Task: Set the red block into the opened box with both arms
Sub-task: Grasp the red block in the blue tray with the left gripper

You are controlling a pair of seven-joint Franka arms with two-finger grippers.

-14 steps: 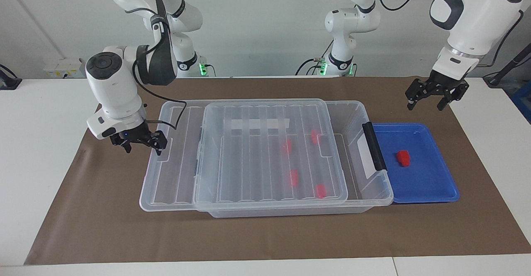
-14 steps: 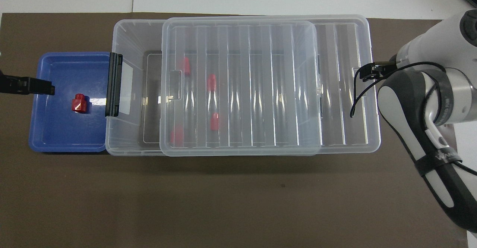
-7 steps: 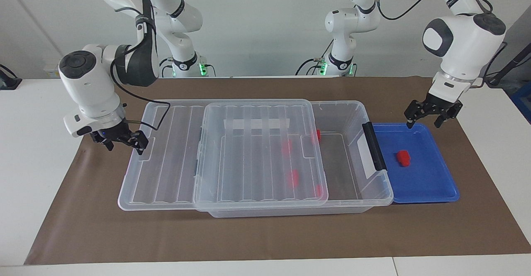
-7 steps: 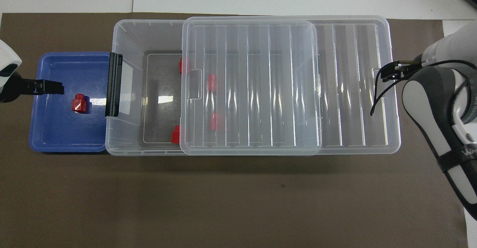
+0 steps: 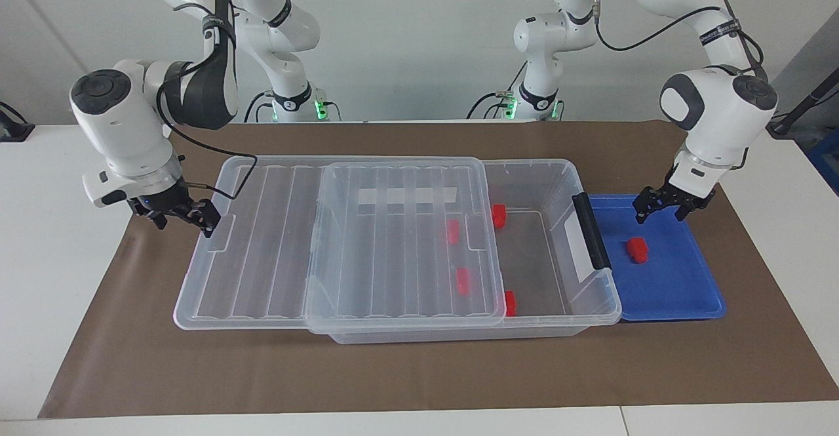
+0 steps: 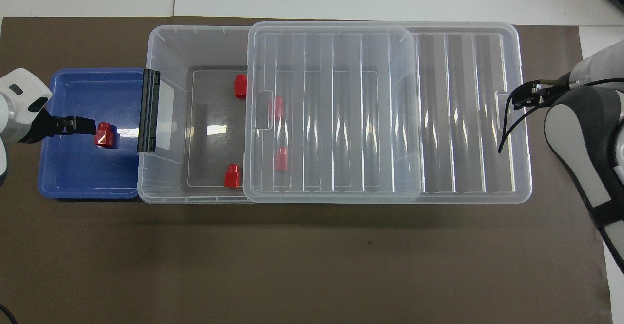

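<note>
The red block (image 5: 636, 250), a small chunky bright red plastic piece, lies alone in the shallow blue plastic tray (image 5: 675, 285) at the left arm's end of the table, not yet in the box. The left gripper (image 5: 660, 210) has come down over the tray's robot-side part and now is still well above the block with its black fingers spread, holding nothing.

At the right arm's end, the right gripper (image 5: 183, 218) also stands open, one fingertip at the end tab of the ribbed clear plastic lid (image 5: 262, 252). It has dragged that lid farther off the large translucent storage box (image 5: 557, 180). The gap beside the black end clip (image 5: 591, 229) is now wide enough, by my reading, for a drop from above.

Four more red blocks are inside the box. Two are uncovered, one by the wall nearer the robots (image 5: 499, 215) and one by the wall farther from them (image 5: 510, 303); two lie under the lid (image 5: 453, 231).

The clip and the box's end wall stand between tray and opening, so the block must be lifted over them.
</note>
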